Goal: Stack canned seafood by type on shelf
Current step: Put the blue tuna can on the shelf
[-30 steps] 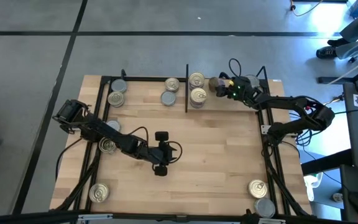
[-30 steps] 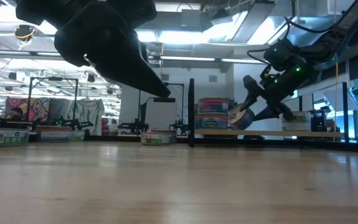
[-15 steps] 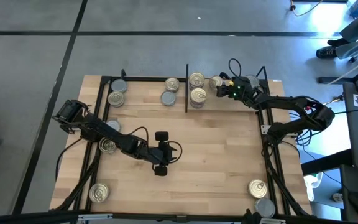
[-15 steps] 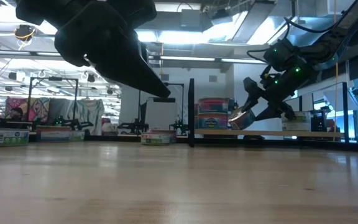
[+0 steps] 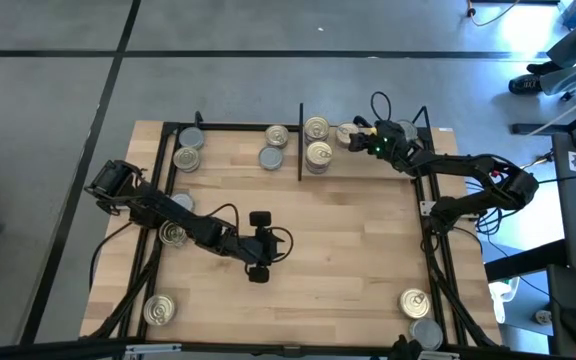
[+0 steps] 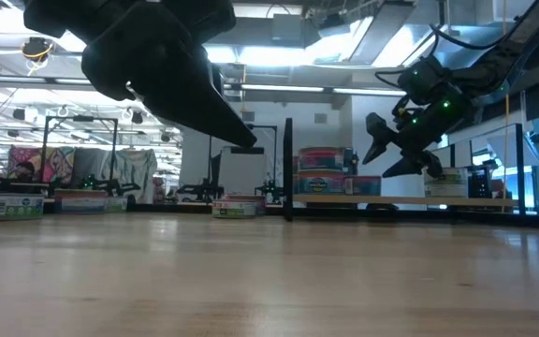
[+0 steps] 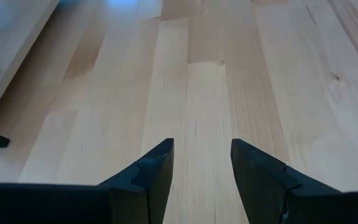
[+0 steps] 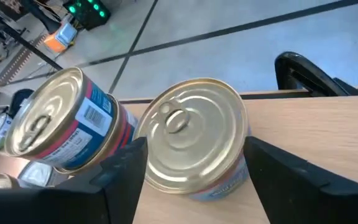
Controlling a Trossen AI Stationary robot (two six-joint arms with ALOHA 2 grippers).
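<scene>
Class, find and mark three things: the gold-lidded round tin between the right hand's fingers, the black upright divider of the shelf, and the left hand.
Gold-lidded round tin [image 8: 194, 134]: right wrist view, centre of its lid.
Black upright divider [image 5: 300, 140]: high view, middle of the bar.
Left hand [image 7: 202, 163]: left wrist view, midway between its fingertips.

We see a pale gold lid on the tin [image 8: 194, 140] nearest the black bar [image 8: 309, 74]. Beside that tin, another tin [image 8: 67, 121] has a gold lid and a blue label with a red band and a white barcode patch. The plank [image 8: 328, 134] below them is light wood, with dark fingers [image 8: 294, 174] over it.
</scene>
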